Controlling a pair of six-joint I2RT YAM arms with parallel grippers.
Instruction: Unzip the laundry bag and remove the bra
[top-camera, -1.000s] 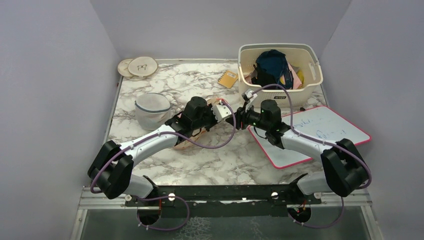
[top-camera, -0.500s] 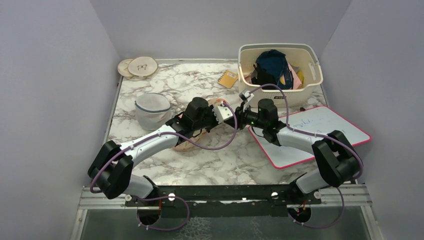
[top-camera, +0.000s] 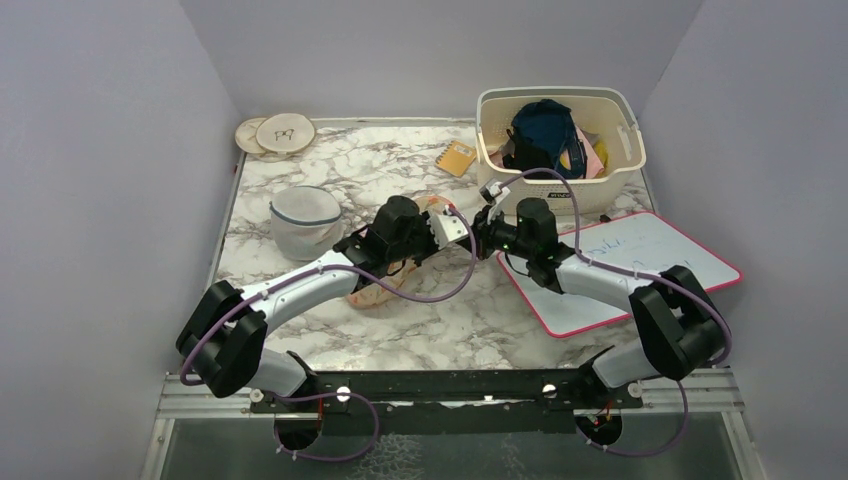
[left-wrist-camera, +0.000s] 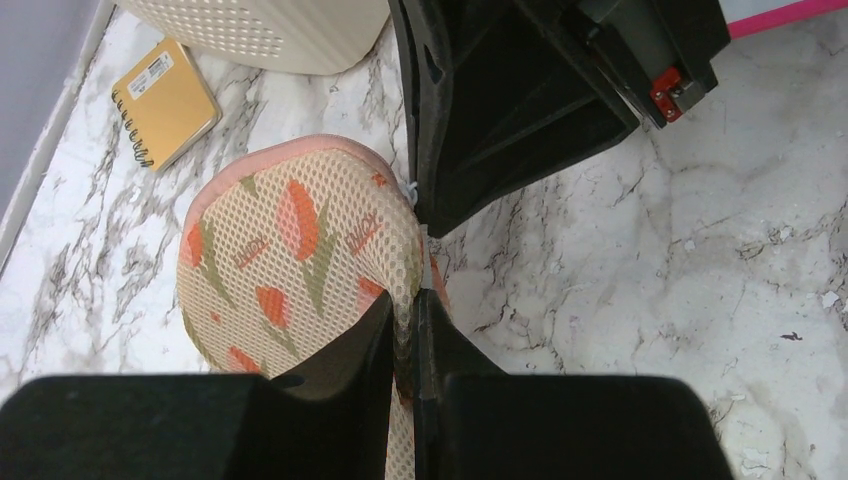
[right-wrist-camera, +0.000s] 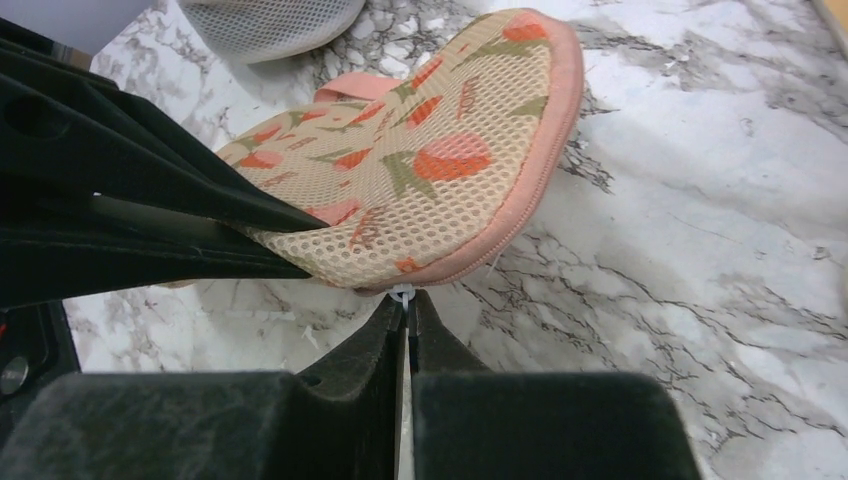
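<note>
The laundry bag (left-wrist-camera: 300, 240) is a peach mesh pouch with orange-red leaf prints and pink edging, lying mid-table (top-camera: 375, 293). My left gripper (left-wrist-camera: 405, 305) is shut on a fold of its mesh near the right lobe's edge; it is mostly hidden under the left wrist in the top view (top-camera: 432, 243). My right gripper (right-wrist-camera: 408, 298) is shut on the small white zipper pull (right-wrist-camera: 402, 294) at the pink edge of the bag (right-wrist-camera: 430, 190). The two grippers meet tip to tip (top-camera: 478, 238). The zipper looks closed. No bra shows.
A white mesh dome (top-camera: 305, 218) sits left of the bag. A cream basket (top-camera: 556, 93) of clothes stands at the back right. A pink-rimmed whiteboard (top-camera: 640, 262) lies under the right arm. A yellow notebook (top-camera: 457, 157) and wooden discs (top-camera: 275, 133) lie further back.
My right gripper has moved slightly left, in against the bag's edge. The left gripper has kept its hold and shifted only a little.
</note>
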